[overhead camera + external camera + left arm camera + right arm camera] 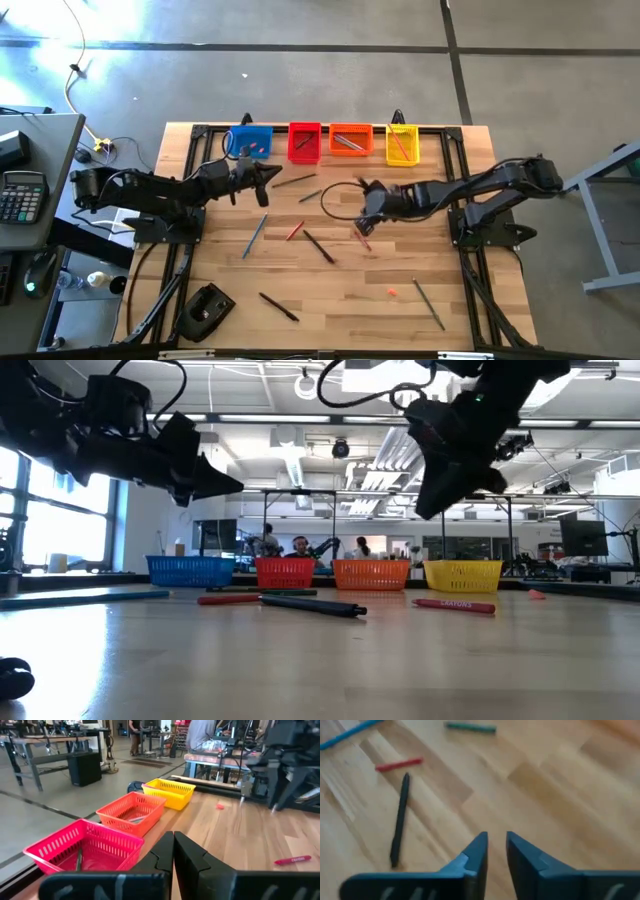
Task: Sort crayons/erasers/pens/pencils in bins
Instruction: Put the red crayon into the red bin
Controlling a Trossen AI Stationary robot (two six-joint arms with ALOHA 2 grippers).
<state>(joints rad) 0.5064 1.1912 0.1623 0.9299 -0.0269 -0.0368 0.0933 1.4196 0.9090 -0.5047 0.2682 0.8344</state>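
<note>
Wooden worktop [330, 290]: I see four bins [304, 142] along its far edge; left gripper [268, 178] jaws together, right gripper [362, 200] slightly apart, both empty.

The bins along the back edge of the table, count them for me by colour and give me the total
Blue bin: 1
Red bin: 1
Orange bin: 1
Yellow bin: 1
Total: 4 bins

Two black, angular jointed arms, a black cable looping beside the right claw [366, 207].
</note>
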